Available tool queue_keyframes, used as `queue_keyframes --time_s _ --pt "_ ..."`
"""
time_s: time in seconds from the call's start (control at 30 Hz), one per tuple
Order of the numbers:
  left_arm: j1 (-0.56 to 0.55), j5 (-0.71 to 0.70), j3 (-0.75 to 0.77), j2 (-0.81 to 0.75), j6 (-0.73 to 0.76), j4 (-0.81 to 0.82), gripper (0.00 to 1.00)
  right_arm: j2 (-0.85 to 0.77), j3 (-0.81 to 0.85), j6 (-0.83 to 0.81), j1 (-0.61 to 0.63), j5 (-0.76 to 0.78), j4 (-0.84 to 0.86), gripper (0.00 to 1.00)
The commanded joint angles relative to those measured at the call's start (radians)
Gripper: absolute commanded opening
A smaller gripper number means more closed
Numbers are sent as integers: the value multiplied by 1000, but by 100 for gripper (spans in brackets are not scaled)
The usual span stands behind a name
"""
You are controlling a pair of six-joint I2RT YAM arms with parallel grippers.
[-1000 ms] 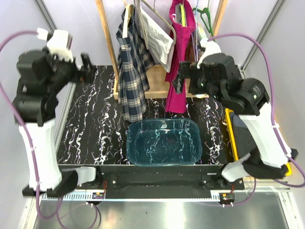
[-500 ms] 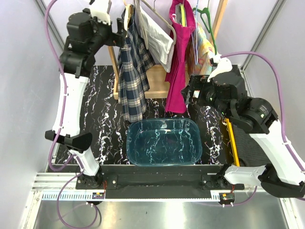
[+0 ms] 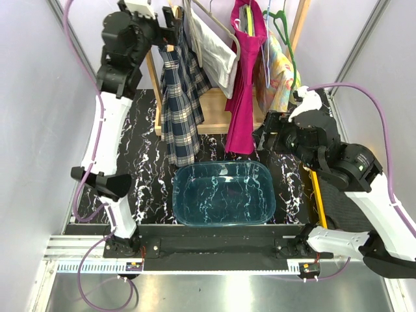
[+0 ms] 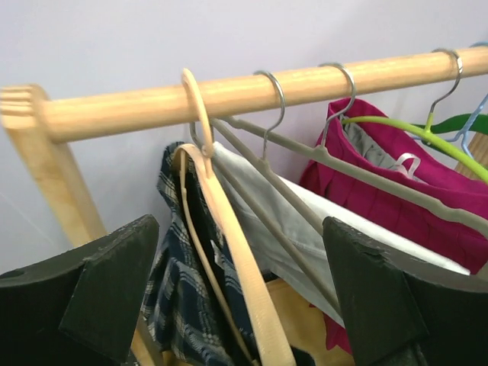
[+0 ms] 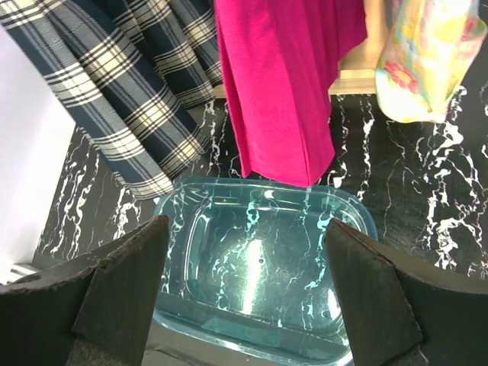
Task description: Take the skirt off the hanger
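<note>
The dark blue plaid skirt (image 3: 179, 97) hangs on a beige hanger (image 3: 174, 26) at the left end of the wooden rail (image 4: 252, 91). My left gripper (image 3: 170, 19) is raised to the rail and open. In the left wrist view its gripper (image 4: 240, 244) has a black finger on each side of the beige hanger (image 4: 229, 252), not touching it, with the skirt (image 4: 179, 305) below. My right gripper (image 3: 260, 136) is open and empty, near the bottom of the magenta garment. In the right wrist view it (image 5: 244, 229) hovers over the bin, with the skirt (image 5: 130, 91) at the upper left.
A teal plastic bin (image 3: 188, 170) sits on the black marbled table under the rack. A white garment (image 3: 214, 45), a magenta garment (image 3: 247, 84), a green hanger (image 3: 283, 26) and a floral garment (image 3: 281, 71) hang to the skirt's right. A yellow-edged object (image 3: 313, 182) lies at the right table edge.
My left arm has swung up from the left side to the rail, its open gripper now around the beige hanger. My right gripper has drawn back down and right from the magenta garment.
</note>
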Motion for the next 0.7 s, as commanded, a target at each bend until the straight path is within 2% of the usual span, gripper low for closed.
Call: queue_keyframes --time_s 0.0,0.2,0.3,0.4,0.43,0.63,0.67 --pt "-19 -74 13 42 -39 56 92 -25 -17 45 3 48 23 90" --pt "-23 -84 8 74 -36 65 92 -82 -57 85 3 68 5 90" --pt "-25 -108 5 90 -30 64 88 -90 -59 94 3 77 -7 89" --pt "-31 -168 -24 90 -25 64 77 -101 -51 100 3 88 -20 88" --pt "-31 -194 -35 87 -25 64 68 -104 -50 103 3 92 -24 88" --pt "-43 -233 -49 96 22 44 52 -127 -48 120 3 108 -30 87" --pt "-43 -233 -49 99 24 32 46 -127 -48 121 3 108 -27 87"
